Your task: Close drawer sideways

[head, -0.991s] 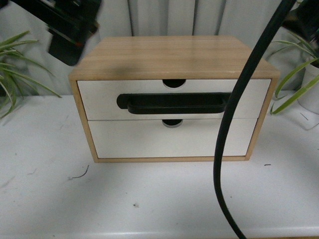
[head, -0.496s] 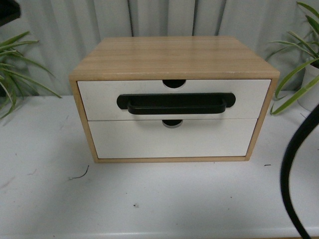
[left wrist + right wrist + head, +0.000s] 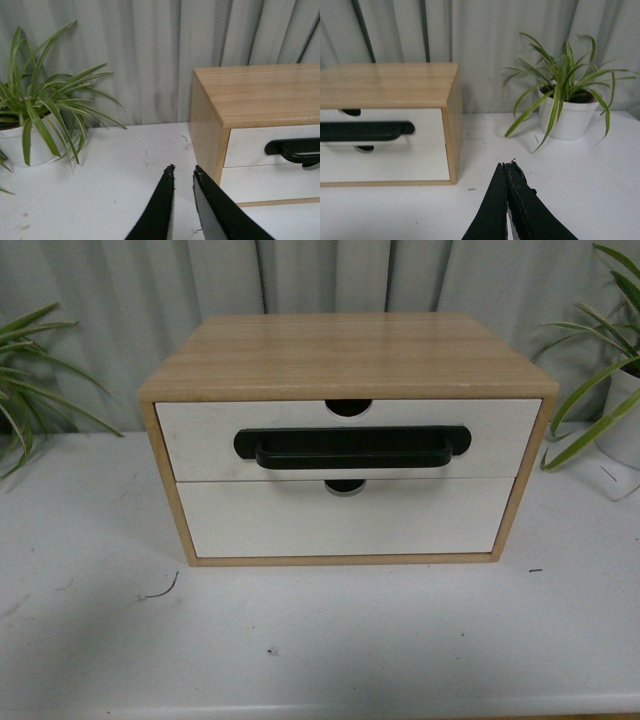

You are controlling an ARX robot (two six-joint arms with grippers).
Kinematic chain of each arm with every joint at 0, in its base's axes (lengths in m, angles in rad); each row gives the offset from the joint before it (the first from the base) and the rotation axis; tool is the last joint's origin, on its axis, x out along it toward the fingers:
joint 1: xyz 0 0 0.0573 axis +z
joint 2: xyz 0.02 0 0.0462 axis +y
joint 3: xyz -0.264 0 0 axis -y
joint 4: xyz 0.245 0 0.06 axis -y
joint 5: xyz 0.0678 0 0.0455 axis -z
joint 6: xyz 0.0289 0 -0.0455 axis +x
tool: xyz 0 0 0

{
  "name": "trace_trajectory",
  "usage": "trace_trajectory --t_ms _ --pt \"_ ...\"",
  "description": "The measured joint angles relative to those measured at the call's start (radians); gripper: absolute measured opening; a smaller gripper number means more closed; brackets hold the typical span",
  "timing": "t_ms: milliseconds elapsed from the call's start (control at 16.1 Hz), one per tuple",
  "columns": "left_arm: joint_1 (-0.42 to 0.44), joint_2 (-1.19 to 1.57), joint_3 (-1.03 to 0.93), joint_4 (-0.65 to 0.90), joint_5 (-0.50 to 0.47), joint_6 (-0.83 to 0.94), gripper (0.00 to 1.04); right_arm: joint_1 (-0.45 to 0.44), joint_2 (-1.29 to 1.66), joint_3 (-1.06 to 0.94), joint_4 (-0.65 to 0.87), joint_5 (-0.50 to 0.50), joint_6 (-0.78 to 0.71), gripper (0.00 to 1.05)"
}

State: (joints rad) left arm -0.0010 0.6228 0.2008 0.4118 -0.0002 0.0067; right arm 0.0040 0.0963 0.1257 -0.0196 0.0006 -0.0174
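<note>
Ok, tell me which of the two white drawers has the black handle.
The upper drawer: a long black bar handle runs across its front. The lower drawer has a plain white front with only a notch.

no readable text, labels or numbers anywhere

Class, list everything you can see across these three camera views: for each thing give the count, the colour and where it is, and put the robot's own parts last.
Cabinet: one, light wood, middle of the table, facing the camera.
Drawer: one, white front with a long black handle, upper slot, front level with the frame.
Lower drawer: one, white, no handle, under the first.
Plants: two, green leaves in white pots, one left of the cabinet, one right of it.
Table: one, white, under everything.
Curtain: one, pale grey, behind the table.
Left gripper: one, black, fingertips slightly apart, holding nothing, off the cabinet's left corner.
Right gripper: one, black, fingertips together, holding nothing, off the cabinet's right side.
</note>
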Motion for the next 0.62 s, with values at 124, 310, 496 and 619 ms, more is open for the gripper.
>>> trace_trajectory --t_ms 124,310,496,619 --pt "0.000 -0.057 -0.040 0.000 -0.001 -0.003 0.02 0.000 -0.010 -0.032 -0.001 -0.001 0.003 0.02" --pt "0.000 -0.135 -0.097 -0.034 0.000 -0.003 0.02 0.000 -0.036 -0.056 0.011 -0.001 0.003 0.02" --pt "0.000 -0.214 -0.131 -0.075 0.000 -0.003 0.02 0.000 -0.050 -0.074 0.013 0.000 0.003 0.02" --pt "0.000 -0.264 -0.151 -0.109 0.000 -0.003 0.02 0.000 -0.094 -0.114 0.011 -0.001 0.003 0.02"
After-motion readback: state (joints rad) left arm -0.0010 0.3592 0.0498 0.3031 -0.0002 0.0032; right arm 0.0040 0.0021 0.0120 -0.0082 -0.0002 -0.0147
